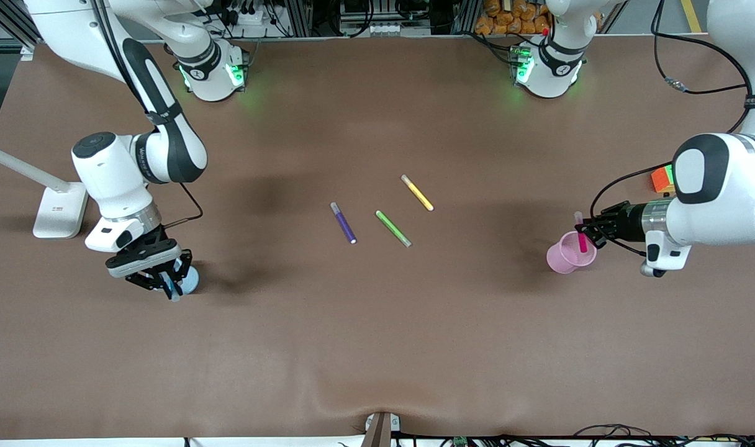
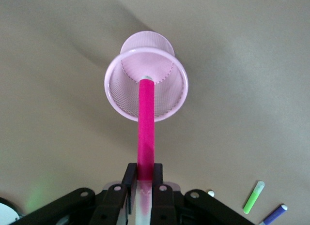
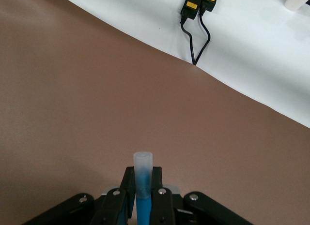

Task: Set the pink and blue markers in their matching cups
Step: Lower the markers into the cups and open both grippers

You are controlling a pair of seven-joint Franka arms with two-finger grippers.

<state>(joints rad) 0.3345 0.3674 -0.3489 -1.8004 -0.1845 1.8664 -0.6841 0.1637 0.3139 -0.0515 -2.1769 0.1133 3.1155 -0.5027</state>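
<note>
Front view: left gripper [image 1: 587, 236] pinches pink marker [image 1: 580, 234] in pink cup [image 1: 567, 255]; right gripper [image 1: 169, 280] pinches blue marker [image 1: 170, 288].

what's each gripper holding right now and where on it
Left gripper pinches the pink marker near its pale end; right gripper pinches the blue marker below its clear end.

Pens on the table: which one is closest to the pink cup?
The yellow pen. Of the three loose pens it lies nearest the left arm's end, where the pink cup stands; the green pen and purple pen lie farther off.
</note>
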